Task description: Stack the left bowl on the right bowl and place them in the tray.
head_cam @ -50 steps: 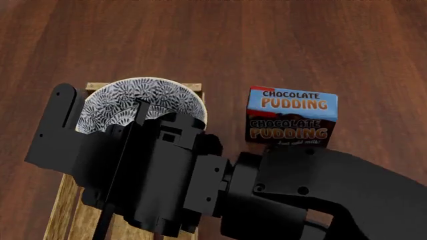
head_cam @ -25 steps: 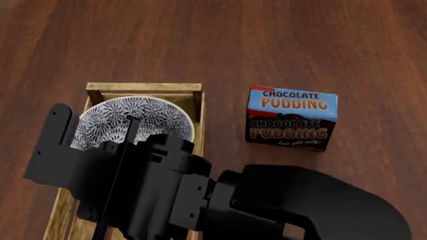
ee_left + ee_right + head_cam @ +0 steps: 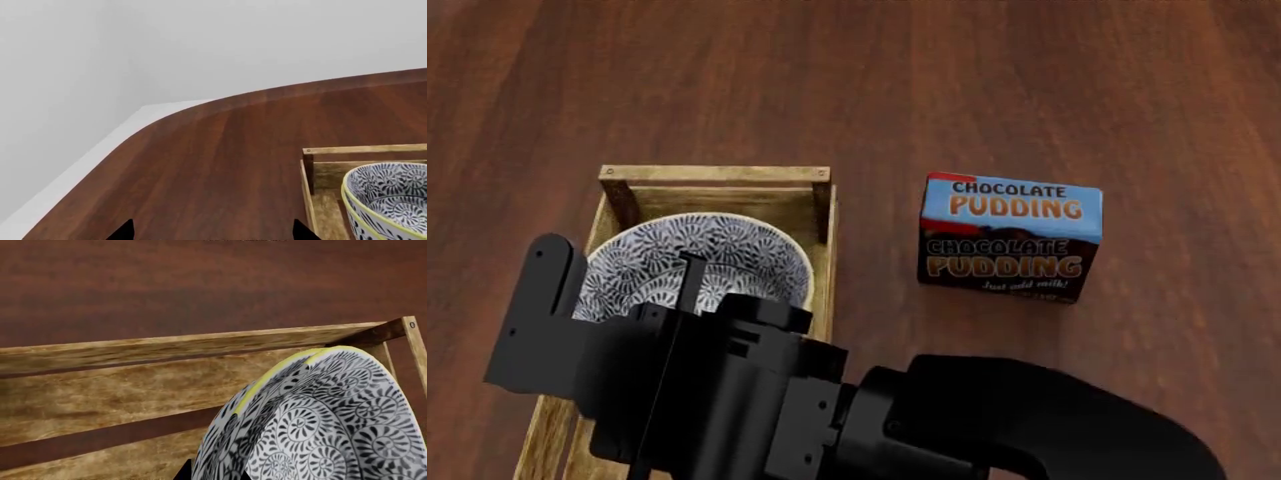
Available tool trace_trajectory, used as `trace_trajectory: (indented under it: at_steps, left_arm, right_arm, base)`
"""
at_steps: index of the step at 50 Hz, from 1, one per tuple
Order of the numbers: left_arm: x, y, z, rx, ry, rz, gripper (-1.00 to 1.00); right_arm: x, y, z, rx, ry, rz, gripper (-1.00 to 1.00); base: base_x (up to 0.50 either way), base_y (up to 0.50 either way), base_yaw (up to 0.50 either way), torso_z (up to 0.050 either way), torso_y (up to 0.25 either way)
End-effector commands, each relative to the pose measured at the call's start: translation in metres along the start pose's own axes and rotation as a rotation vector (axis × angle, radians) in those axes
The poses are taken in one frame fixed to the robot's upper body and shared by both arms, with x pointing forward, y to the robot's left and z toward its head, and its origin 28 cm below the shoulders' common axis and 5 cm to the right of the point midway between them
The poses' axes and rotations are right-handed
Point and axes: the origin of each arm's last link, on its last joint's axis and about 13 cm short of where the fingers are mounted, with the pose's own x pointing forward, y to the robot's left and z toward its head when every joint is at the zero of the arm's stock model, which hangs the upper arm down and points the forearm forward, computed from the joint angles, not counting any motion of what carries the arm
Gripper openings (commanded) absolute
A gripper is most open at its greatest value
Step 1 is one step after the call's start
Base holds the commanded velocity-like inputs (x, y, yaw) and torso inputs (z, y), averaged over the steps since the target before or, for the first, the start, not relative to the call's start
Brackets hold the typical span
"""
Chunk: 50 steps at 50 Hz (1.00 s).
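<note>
The stacked bowls (image 3: 701, 252), white with a dense black pattern and yellow rims, sit low inside the far end of the tray (image 3: 714, 176), a light-wood crate. My right gripper (image 3: 213, 474) is shut on the bowls' (image 3: 320, 420) near rim, one fingertip on each side of the wall. In the head view this gripper (image 3: 690, 275) and its black arm hide the bowls' near half and most of the tray. Off the tray's (image 3: 360, 150) outer long side, my left gripper (image 3: 213, 235) hangs open over bare table. Two nested rims of the bowls (image 3: 390, 200) show there.
A blue-and-brown chocolate pudding box (image 3: 1012, 238) stands on the dark wooden table to the right of the tray. The table's curved edge (image 3: 167, 112) lies beyond the left gripper, with a pale wall behind it. The tray's plank side (image 3: 167, 347) runs just past the bowls.
The right arm has come down and toward me with the bowls. They have dropped from above the tray's far rim to inside its walls.
</note>
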Motion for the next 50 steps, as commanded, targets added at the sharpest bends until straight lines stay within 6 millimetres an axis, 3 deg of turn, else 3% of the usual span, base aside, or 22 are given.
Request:
trace_trajectory:
  at_steps: [1,50]
  left_arm:
    - [0.0,-0.001,0.0,-0.001,0.0,-0.002,1.0]
    - [-0.001,0.002,0.0,0.003,-0.001,0.006,1.0]
  right_arm:
    - [-0.001,-0.004,0.003,-0.052,-0.012,0.022,-1.0]
    - [0.027,0.018,-0.019,-0.035,-0.031,0.126,-1.0]
  base:
    - [0.0,0.0,0.0,0.0,0.0]
    - [0.0,0.0,0.0,0.0,0.0]
